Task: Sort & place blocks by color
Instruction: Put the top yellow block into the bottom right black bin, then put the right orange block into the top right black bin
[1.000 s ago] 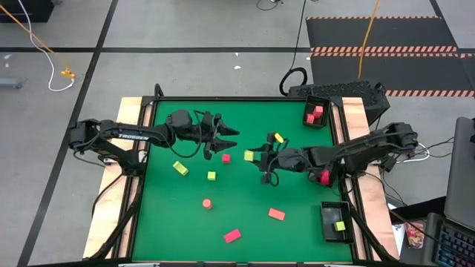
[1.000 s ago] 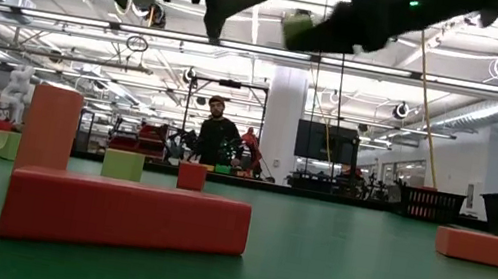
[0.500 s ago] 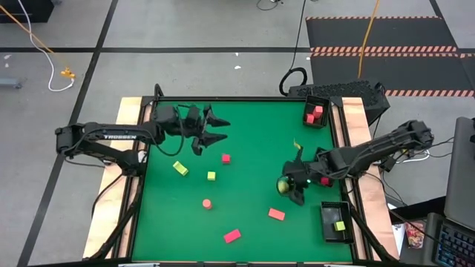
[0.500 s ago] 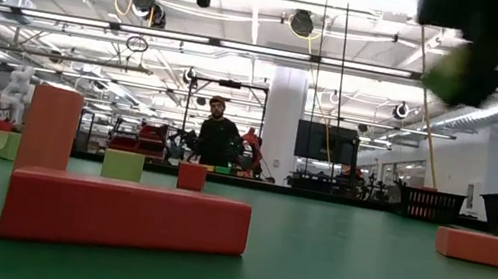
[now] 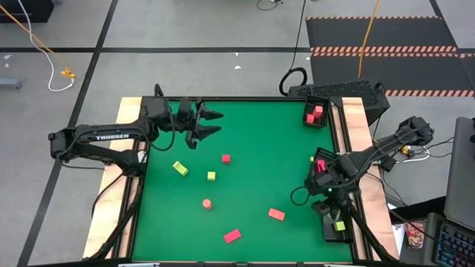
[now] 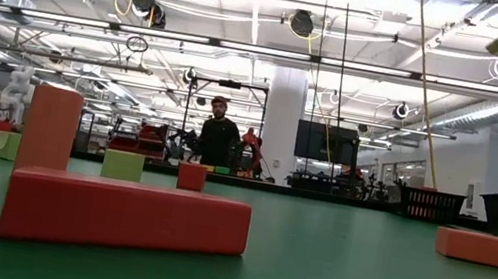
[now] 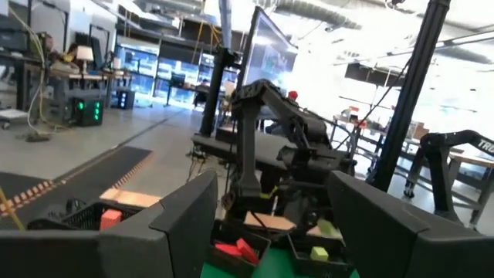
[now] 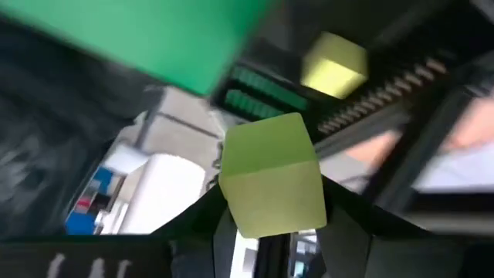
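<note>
My right claw is closed on a yellow-green cube, gripped between both fingers, and in the high view it sits over the near-right corner of the green bench, over the small black rectangular tray there, which already carries another yellow-green cube; that second cube also shows in my right wrist view. My left claw hangs above the far-left part of the bench with its fingers spread apart and nothing between them; white lettering reading "TROSSEN" runs along that arm's forearm. A second black tray at the far-right corner holds pink-red blocks. Loose on the bench lie a yellow-green oblong brick, a small yellow-green cube, a pink-red cube, a small round pink-red piece, and two pink-red oblong bricks, one toward the right and one at the near edge. A person in dark clothes stands in the room beyond.
</note>
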